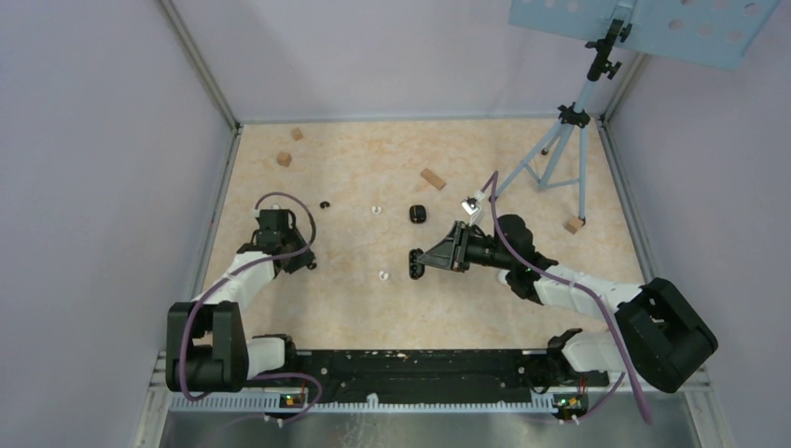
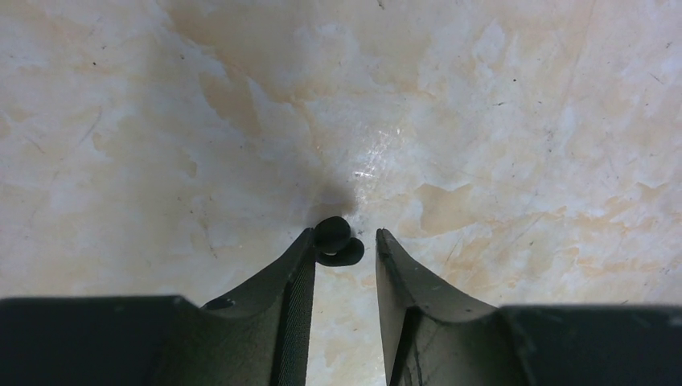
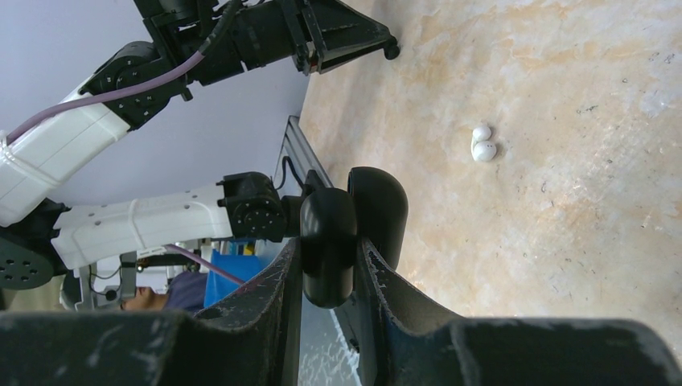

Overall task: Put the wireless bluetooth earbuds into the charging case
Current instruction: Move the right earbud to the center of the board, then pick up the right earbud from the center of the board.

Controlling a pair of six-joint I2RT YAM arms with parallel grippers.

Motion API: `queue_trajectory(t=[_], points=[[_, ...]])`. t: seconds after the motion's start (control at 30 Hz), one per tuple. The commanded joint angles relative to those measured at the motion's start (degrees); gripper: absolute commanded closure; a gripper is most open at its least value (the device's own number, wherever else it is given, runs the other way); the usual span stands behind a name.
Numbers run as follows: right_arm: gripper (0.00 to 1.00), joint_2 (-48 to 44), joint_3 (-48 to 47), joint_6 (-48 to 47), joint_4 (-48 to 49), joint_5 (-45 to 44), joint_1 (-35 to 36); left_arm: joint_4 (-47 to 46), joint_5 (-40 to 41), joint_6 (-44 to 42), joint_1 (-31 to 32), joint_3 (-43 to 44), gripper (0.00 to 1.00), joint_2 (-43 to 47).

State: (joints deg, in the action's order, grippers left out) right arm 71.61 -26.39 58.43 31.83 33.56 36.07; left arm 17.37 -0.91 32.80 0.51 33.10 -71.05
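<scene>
While L gripper straddles one black earbud on the table, its fingers stand narrow: one pad touches the bud, the other is just apart, not yet clamped. Bud's long axis: can't tell. R gripper clamps the black charging case, which looks hinged open, well apart to the right; contents not visible. White earbud pair lies loose near the case.

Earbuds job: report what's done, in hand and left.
Done: the right end effector grips a black case; no bud shows seated. In hand: the left end effector brackets a black earbud on the table. Left: a white earbud and others lie loose.
</scene>
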Motion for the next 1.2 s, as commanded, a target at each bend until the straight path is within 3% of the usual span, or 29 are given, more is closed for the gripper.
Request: queue_trajectory(t=[0.0, 0.17, 0.47, 1.17], points=[[1.0, -1.0, -2.0, -1.1, 1.7, 0.1, -0.4, -2.5, -1.7, -0.1, -0.1, -0.1, 0.62, 0.5], [1.0, -0.9, -1.8, -1.0, 1.9, 0.2, -0.4, 0.6, 0.3, 1.4, -0.1, 0.2, 0.52, 2.1], [1.0, -0.4, -1.9, -0.8, 2.5, 0.6, -0.4, 5.3, 8.5, 5.3, -0.1, -2.4, 0.61, 6.1], [1.0, -0.8, -1.6, -0.7, 2.3, 0.6, -0.4, -1.1, 3.3, 3.4, -0.1, -1.2, 0.6, -0.5]])
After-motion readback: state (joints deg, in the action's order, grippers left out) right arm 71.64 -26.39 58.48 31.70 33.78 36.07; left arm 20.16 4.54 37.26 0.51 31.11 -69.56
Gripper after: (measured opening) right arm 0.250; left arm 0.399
